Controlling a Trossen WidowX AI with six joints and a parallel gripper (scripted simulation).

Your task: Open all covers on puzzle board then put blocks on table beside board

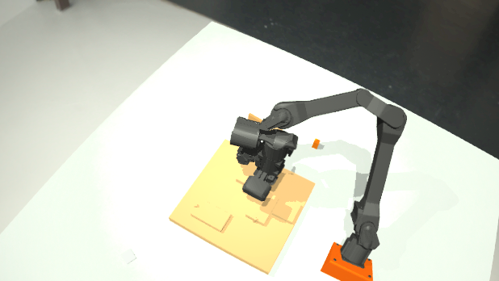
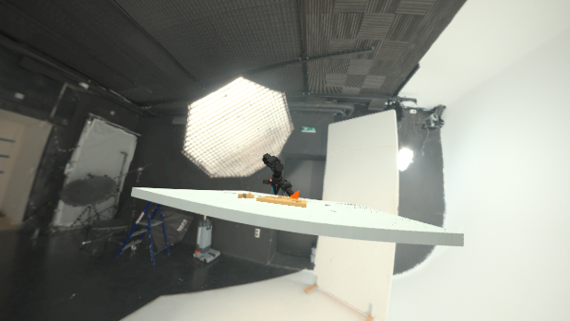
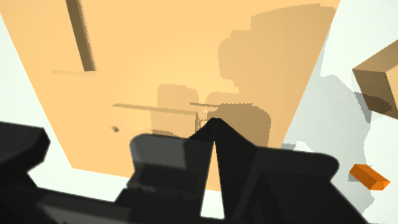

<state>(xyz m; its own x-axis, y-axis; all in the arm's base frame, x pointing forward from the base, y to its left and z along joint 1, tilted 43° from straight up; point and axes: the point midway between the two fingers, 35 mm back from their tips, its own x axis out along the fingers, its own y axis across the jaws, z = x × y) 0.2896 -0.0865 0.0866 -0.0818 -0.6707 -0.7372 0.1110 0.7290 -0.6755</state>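
Note:
The tan puzzle board (image 1: 210,178) (image 3: 150,55) (image 2: 281,200) lies flat on the white table. A square cover (image 1: 211,218) sits near its front left, and another cover (image 1: 284,210) near its right edge. My gripper (image 1: 258,191) (image 3: 215,122) is shut and empty, its fingertips pressed together low over the middle of the board. A small orange block (image 1: 316,142) (image 3: 369,176) lies on the table right of the board. A larger tan block (image 1: 254,118) (image 3: 382,82) lies on the table behind the board, partly hidden by the arm.
The arm's orange base (image 1: 347,264) stands at the front right of the board. The shaded side of a raised cover runs along the board in the wrist view. The table's far edge (image 1: 323,69) drops to a dark floor.

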